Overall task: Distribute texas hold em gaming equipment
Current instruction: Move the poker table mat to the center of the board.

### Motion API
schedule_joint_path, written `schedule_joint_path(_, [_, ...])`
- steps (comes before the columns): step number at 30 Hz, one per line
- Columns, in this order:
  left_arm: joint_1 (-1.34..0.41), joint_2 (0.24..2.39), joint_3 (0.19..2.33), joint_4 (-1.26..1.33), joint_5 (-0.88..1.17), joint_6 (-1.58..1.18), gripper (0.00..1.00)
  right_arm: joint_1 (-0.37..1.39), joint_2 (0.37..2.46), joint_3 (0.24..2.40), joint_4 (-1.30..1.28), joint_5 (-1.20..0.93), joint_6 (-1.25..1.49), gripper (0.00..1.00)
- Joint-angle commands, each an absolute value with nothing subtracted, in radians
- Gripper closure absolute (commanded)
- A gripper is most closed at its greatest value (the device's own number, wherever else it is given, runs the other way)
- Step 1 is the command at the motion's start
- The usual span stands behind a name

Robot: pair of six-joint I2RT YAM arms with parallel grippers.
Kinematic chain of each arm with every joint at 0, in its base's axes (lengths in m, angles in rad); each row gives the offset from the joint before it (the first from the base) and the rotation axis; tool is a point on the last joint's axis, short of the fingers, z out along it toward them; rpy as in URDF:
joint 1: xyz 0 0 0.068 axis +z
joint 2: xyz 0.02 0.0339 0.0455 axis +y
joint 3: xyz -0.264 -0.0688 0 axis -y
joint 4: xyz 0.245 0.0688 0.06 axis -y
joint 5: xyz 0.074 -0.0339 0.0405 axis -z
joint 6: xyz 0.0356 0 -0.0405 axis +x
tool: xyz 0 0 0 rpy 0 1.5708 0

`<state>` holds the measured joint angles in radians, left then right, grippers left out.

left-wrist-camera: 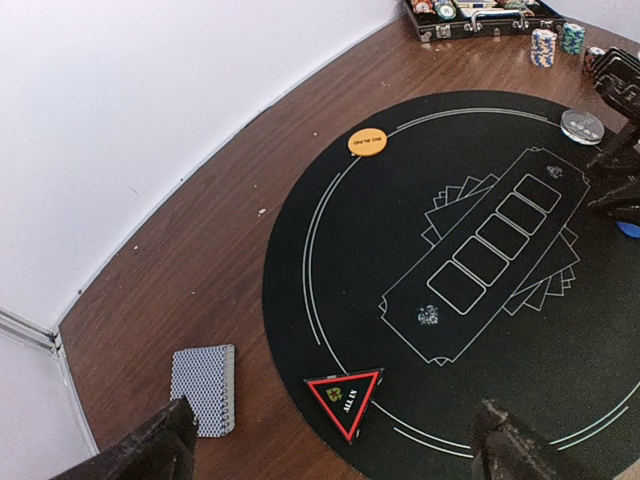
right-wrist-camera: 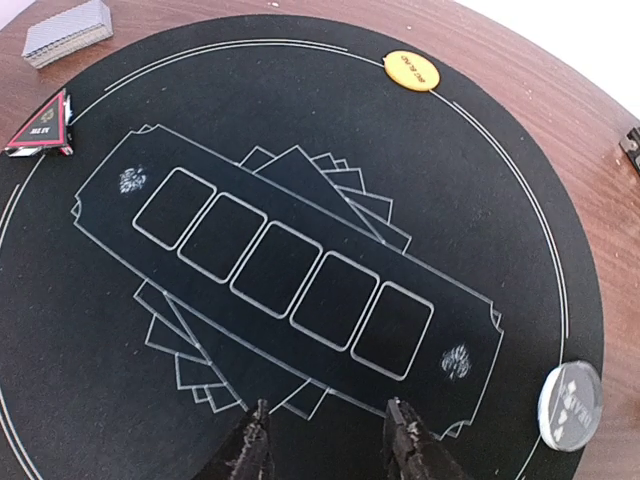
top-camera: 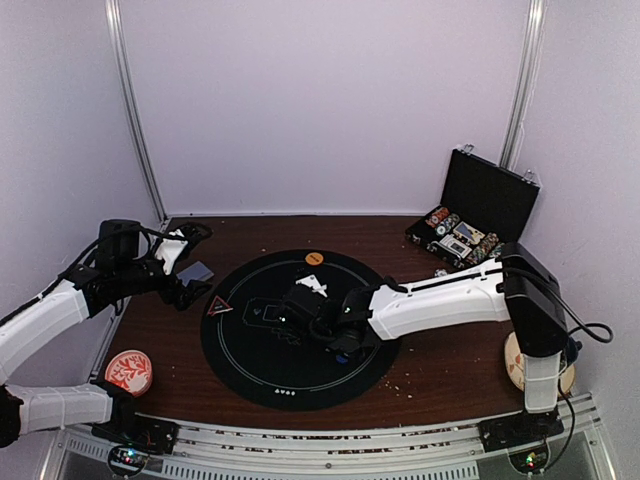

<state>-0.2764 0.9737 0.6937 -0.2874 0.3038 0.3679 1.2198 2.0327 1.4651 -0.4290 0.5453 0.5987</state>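
Observation:
A grey-blue-backed card deck [left-wrist-camera: 204, 388] lies on the wood just off the round black mat [left-wrist-camera: 400, 200]. The red triangle marker [left-wrist-camera: 344, 402] sits on the mat's rim. My left gripper [left-wrist-camera: 335, 462] hovers over these two, open wide and empty. An orange button disc [right-wrist-camera: 411, 70] rests on the mat's far edge, a pale disc [right-wrist-camera: 571, 405] on its right side, and a blue disc [left-wrist-camera: 630, 228] beside the right arm. My right gripper [right-wrist-camera: 330, 447] hangs low over the mat's printed card outline, open, with nothing between its fingers. Three poker chip stacks [left-wrist-camera: 544, 46] stand near the case.
An open black case [top-camera: 480, 205] holding chips and cards stands at the back right. A red-and-white patterned dish [top-camera: 129, 371] sits at the front left. The right arm [top-camera: 440, 295] stretches across the mat's right half. Crumbs dot the wooden table [top-camera: 440, 360].

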Motion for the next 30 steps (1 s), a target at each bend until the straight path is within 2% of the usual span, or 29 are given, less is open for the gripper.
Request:
schedule_joint_path(1, [-0.273,0.969,0.692,-0.262,0.317,0.373,0.02,1.218,2.038,1.448,-0.378,0.511,0.537,0.59])
schedule_joint_path(4, [-0.272,0.974,0.693,-0.262,0.316,0.373,0.02,1.217,2.019,1.444,-0.372,0.460,0.507,0.52])
schedule_joint_path(12, [-0.272,0.965,0.690,-0.261,0.314,0.375,0.02,1.330,1.907,1.394,-0.384,0.357,0.230,0.23])
schedule_joint_path(15, [-0.271,0.971,0.690,-0.262,0.315,0.376,0.02,1.364,1.889,1.362,-0.369,0.239,0.181,0.17])
schedule_joint_path(20, [-0.273,0.966,0.690,-0.262,0.318,0.375,0.02,1.415,1.904,1.329,-0.355,0.168,0.099,0.12])
schedule_joint_path(30, [-0.272,0.969,0.690,-0.262,0.318,0.377,0.02,1.416,2.066,1.407,-0.394,0.180,0.042,0.12])
